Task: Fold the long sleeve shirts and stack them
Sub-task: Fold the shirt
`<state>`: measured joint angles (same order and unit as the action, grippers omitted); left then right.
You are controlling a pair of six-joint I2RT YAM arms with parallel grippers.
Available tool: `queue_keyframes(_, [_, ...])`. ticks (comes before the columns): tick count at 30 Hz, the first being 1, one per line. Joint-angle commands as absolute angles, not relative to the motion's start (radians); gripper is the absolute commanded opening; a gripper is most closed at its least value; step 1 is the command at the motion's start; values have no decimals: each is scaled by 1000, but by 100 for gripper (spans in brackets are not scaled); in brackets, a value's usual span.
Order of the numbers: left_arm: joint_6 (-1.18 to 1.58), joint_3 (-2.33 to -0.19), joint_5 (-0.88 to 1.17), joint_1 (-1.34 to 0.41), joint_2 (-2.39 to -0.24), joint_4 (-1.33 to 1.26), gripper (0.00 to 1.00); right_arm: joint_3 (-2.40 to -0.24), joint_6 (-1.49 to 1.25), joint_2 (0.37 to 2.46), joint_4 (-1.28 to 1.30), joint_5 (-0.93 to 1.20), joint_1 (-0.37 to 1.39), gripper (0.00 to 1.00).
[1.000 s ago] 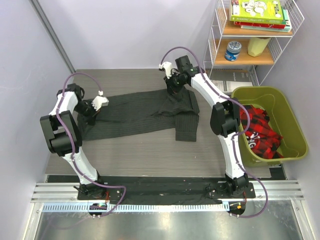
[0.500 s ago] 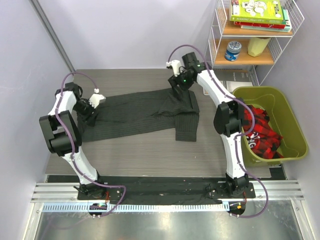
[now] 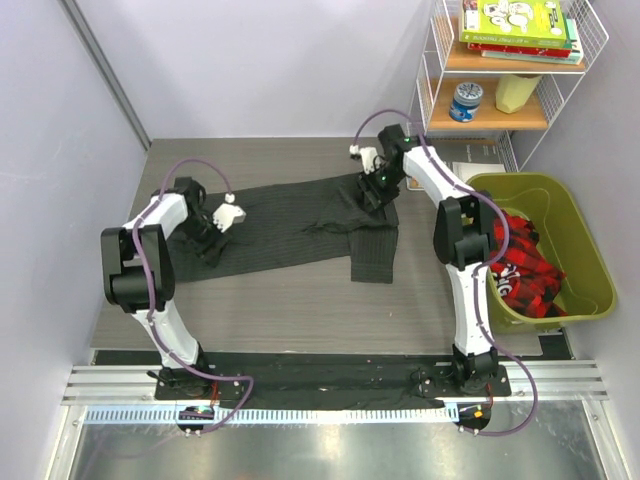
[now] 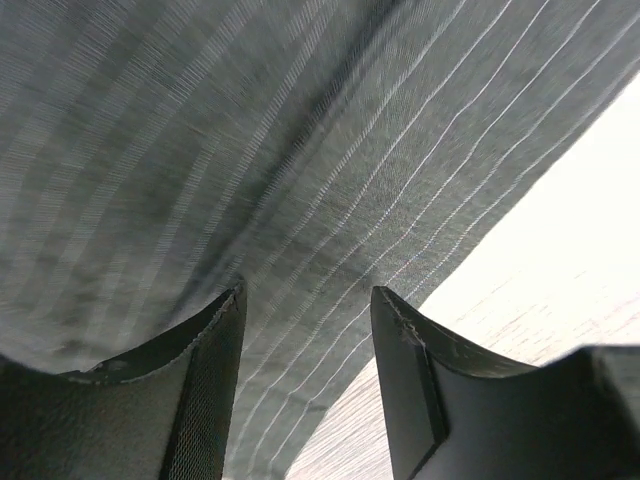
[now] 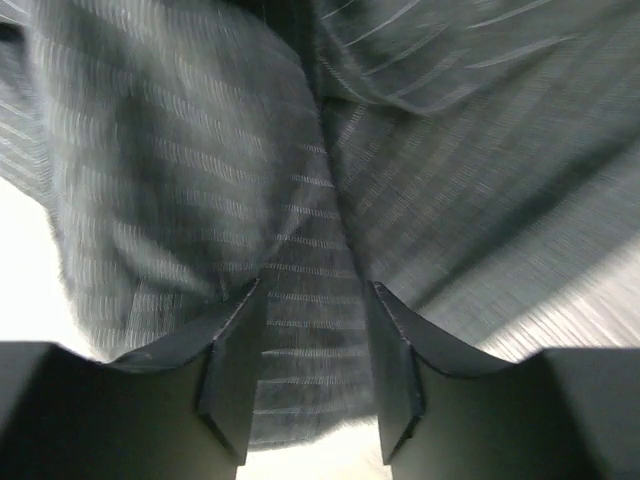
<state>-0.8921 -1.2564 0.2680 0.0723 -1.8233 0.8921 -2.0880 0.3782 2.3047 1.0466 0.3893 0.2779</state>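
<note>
One long sleeve shirt [image 3: 290,225], dark charcoal with pale pinstripes, lies spread across the grey wood table [image 3: 300,310], a sleeve hanging down toward the near side at its right end. My left gripper [image 3: 212,240] hovers over the shirt's left part. In the left wrist view the left gripper [image 4: 309,292] is open, with flat striped cloth [image 4: 250,150] below the fingers and nothing between them. My right gripper [image 3: 375,192] sits low over the rumpled right end. There the right gripper [image 5: 317,287] is open above bunched cloth [image 5: 180,150].
An olive-green bin [image 3: 585,235] holding red plaid cloth [image 3: 515,260] stands at the right. Behind it a wire shelf [image 3: 500,110] carries books, a can and a yellow cup. A paper sheet [image 3: 470,160] lies by the shelf foot.
Both grippers have gone from shut to open. The left gripper moved right along the cloth; the right gripper moved right and nearer, over the shirt's right end.
</note>
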Motion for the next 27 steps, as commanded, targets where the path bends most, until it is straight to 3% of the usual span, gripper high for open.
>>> queue_keyframes(1, [-896, -1197, 219, 78, -1838, 819, 53, -2020, 353, 2344, 1002, 376, 313, 47])
queue_keyframes(8, [-994, -1086, 198, 74, -1801, 831, 52, -1806, 327, 2320, 966, 357, 330, 44])
queue_keyframes(13, [-1081, -1005, 178, 74, -1746, 880, 52, -1625, 288, 2185, 954, 448, 336, 44])
queue_keyframes(22, [-985, -1184, 461, 77, -1642, 1017, 60, -1706, 290, 1990, 1058, 449, 258, 60])
queue_keyframes(27, [-1005, -1186, 560, 28, -1531, 1025, 66, -1543, 359, 1798, 1077, 451, 160, 66])
